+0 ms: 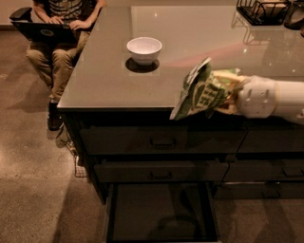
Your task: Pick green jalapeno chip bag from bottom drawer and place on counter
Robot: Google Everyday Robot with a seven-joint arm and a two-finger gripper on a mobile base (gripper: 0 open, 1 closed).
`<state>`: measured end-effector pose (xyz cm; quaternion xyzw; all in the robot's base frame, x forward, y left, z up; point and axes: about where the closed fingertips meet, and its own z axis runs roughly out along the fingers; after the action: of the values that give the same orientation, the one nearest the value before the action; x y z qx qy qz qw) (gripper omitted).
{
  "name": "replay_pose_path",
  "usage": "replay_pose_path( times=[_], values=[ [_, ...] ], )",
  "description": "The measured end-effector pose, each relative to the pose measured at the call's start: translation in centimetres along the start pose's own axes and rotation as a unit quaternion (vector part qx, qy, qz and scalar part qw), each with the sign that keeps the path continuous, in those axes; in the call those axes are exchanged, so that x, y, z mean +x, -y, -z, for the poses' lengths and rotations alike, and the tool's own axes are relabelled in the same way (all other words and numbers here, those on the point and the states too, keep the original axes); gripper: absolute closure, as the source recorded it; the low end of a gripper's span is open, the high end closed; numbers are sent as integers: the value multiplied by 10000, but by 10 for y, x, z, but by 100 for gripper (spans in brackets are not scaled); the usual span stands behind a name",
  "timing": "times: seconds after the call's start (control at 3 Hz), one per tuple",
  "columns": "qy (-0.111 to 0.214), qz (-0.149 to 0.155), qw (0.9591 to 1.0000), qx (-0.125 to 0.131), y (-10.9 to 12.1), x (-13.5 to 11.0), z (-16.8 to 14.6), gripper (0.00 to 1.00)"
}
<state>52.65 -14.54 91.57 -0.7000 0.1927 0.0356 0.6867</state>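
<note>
As the counter (109,80) is the goal and the bottom drawer (161,216) below it stands pulled out with nothing green inside, the green chip bag (202,91) hangs in the air at the counter's front edge, clamped at one end by the gripper (228,93), ready to be set down

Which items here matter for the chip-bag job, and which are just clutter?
Job: green jalapeno chip bag, held by the end effector at the counter edge; open bottom drawer.
Lying about: white bowl, wire rack, person with laptop.
</note>
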Motion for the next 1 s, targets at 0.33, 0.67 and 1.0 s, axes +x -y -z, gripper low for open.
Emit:
replay_pose_path(
  times=[0.33, 0.67, 1.0],
  values=[
    [-344, 142, 9993, -22, 25, 9, 23, 100],
    [-651, 198, 9976, -162, 58, 35, 52, 100],
    [-747, 239, 9964, -326, 81, 58, 62, 100]
  ],
)
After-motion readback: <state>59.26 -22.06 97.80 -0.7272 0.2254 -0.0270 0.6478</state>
